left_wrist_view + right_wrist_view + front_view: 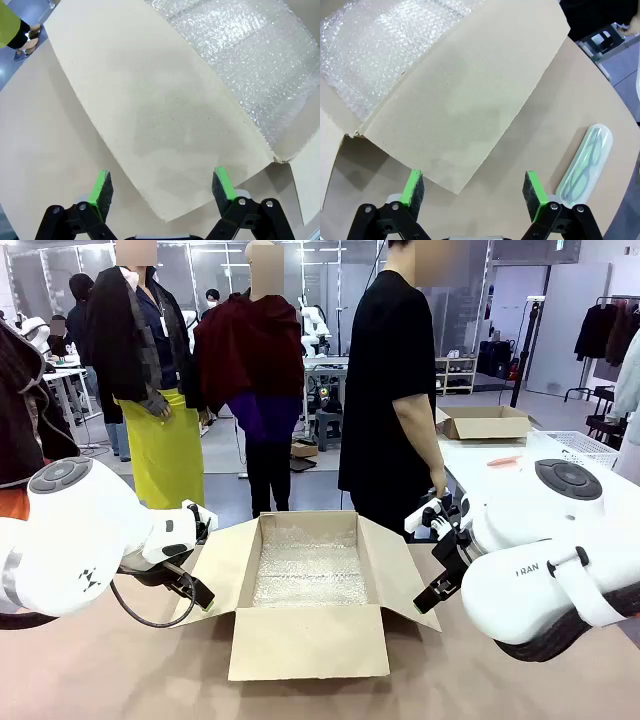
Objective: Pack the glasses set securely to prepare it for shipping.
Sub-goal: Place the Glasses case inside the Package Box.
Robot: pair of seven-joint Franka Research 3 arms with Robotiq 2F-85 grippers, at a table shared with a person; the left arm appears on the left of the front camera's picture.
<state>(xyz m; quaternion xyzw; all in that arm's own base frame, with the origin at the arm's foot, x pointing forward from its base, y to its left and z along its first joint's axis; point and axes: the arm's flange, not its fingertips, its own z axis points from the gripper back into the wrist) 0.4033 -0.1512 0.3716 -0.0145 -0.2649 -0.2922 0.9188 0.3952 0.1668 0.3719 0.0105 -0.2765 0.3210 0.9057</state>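
The left gripper [162,186] is hovering with its green pads spread wide and gripping nothing, poised over the corner of the left flap [165,115] of an opened cardboard box [305,640]. The right gripper [472,189] is mirroring it, jaws apart and empty, over the corner of the right flap [470,105]. Just beside the right gripper's outer finger, on the bare brown table [545,125], the pale mint green case [585,165] is lying flat with eyeglasses showing through its lid, well apart from the box. Bubble wrap [305,575] is lining the box floor, and a person [385,390] is standing at the far side. As I judge it, either gripper dropping straight down is risking a pinch on its flap rather than on a case, which could drag or tip the light box. The case looks smooth and rounded, so a grip placed off-centre could be letting it slide out, and it is sitting close to the table's rim. The case's near end is tucked behind the gripper's finger. Where the pale pink case is lying, I cannot tell. In the front view both grippers are plainly visible beyond the arms' white housings.
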